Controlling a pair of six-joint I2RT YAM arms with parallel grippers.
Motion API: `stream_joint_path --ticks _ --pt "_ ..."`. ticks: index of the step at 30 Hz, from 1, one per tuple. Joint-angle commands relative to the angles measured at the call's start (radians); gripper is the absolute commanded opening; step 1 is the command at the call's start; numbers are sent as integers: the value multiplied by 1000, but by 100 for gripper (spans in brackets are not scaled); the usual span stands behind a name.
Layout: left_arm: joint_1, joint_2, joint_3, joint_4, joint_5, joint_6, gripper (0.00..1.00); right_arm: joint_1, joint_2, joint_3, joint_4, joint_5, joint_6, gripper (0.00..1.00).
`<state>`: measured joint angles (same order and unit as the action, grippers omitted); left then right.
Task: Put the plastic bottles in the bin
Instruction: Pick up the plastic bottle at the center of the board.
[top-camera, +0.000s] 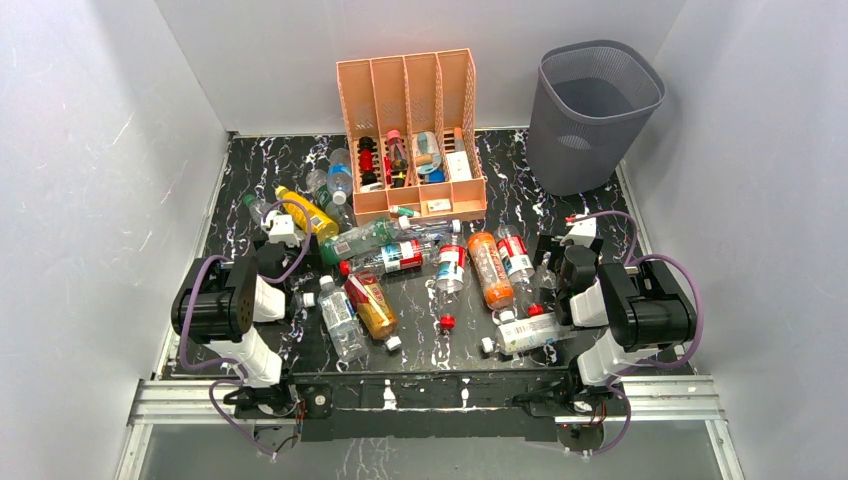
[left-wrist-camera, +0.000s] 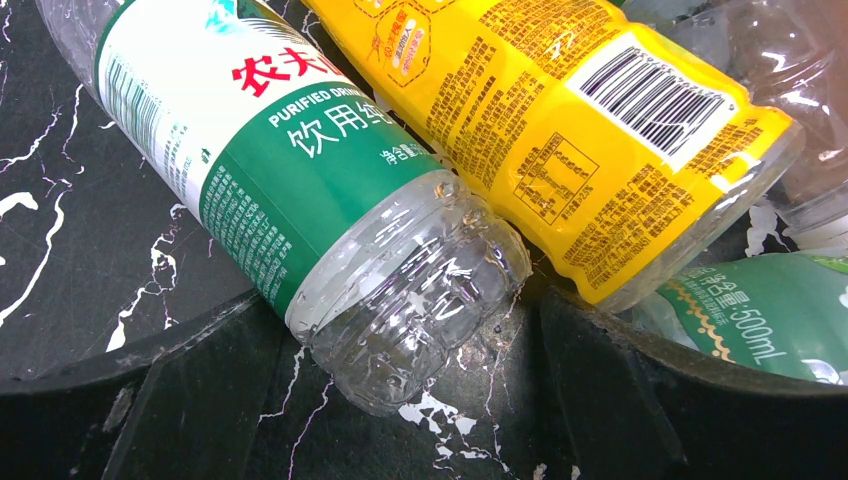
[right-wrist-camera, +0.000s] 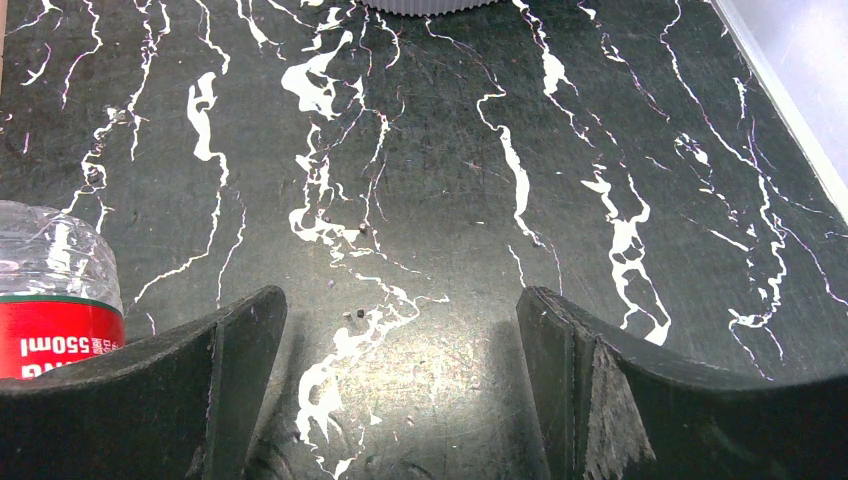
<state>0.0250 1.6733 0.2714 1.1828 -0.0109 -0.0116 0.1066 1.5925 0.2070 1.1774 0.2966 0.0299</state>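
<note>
The bottles (top-camera: 452, 268) are lying on their sides, scattered across the middle of the table (top-camera: 450, 350), in front of the organizer (top-camera: 352, 110). An orange bottle (top-camera: 490, 270) is resting right of centre and an amber bottle (top-camera: 372, 305) left of centre. The bin (top-camera: 585, 150) is standing upright at the far right corner, well apart from the heap.

The left gripper (top-camera: 283, 228) is sitting low at the left end of the heap, jaws spread wide and clamping nothing. In its wrist view the clear base of a green-label bottle (left-wrist-camera: 300, 170) is lying between the fingers (left-wrist-camera: 150, 400), and a yellow bottle (left-wrist-camera: 600, 130) is pressing against that bottle's right side.

The right gripper (top-camera: 580, 235) is hanging low on the right, jaws likewise wide apart and gripping nothing, with bare table between them. A red-label bottle (right-wrist-camera: 50, 300) is lying just beside its left finger.
</note>
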Motion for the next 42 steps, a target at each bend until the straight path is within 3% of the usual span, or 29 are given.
stream_joint_path --ticks 1,18,23,32,42 --pt "6 2 0 47 20 -3 98 -4 -2 17 57 9 3 98" --pt "6 -64 -96 171 -3 -9 98 -2 -68 -107 237 -18 -15 98" --pt "7 -106 -71 88 18 1 98 -3 -171 -85 101 -25 -12 98" --pt "2 -281 48 -259 110 38 98 -2 -420 -3 -191 -112 -28 98" --pt "-4 -612 150 -563 200 -27 98 -2 -633 294 -655 -259 69 98"
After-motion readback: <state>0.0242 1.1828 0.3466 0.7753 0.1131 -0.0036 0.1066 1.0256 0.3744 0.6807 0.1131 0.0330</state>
